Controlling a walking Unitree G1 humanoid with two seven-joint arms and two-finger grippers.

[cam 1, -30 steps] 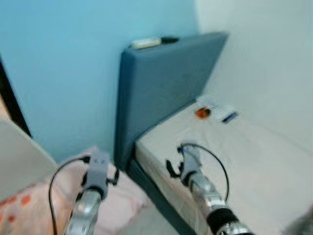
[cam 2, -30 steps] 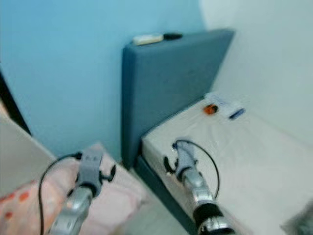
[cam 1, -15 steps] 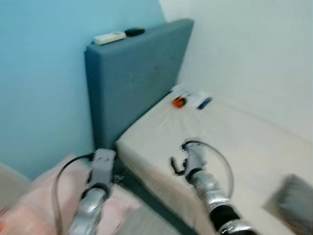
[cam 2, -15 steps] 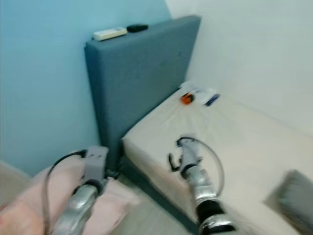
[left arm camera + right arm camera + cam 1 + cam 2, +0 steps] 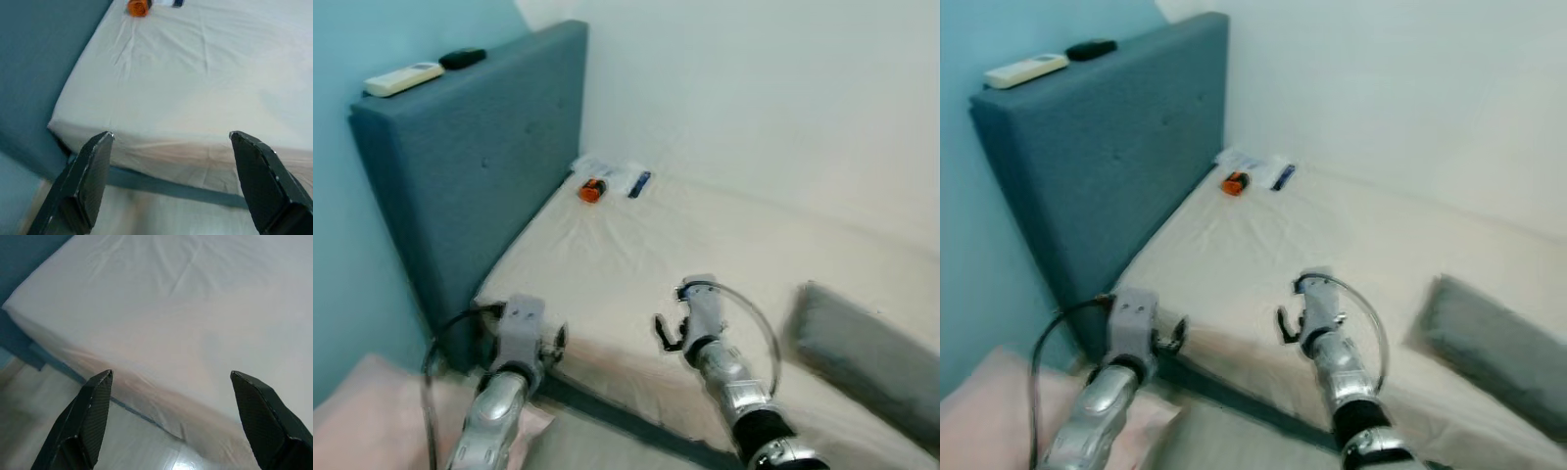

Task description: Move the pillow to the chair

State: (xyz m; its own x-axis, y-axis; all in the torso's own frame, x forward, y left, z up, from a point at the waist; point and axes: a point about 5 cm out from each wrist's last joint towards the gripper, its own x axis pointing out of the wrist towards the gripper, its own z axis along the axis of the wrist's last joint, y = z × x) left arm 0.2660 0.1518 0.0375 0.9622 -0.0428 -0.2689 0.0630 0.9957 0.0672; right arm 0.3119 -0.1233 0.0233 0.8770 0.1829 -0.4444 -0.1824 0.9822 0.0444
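A grey pillow (image 5: 867,354) lies on the white bed sheet (image 5: 636,255), at the right side of the mattress. My left gripper (image 5: 168,134) is open with nothing between its fingers, held low by the bed's near corner (image 5: 521,323). My right gripper (image 5: 168,374) is open too and hovers over the mattress's front edge (image 5: 697,305), a short way left of the grey pillow. No chair can be made out.
A tall blue headboard (image 5: 460,176) stands at the left with a white remote (image 5: 403,78) and a dark object (image 5: 462,58) on top. An orange item (image 5: 592,189) and small packets (image 5: 631,179) lie near it. Pink fabric (image 5: 362,421) sits at the lower left.
The camera has swung to the right: the headboard and pink fabric slid left and the grey pillow came into view. Both arms keep the same pose, fingers still open.
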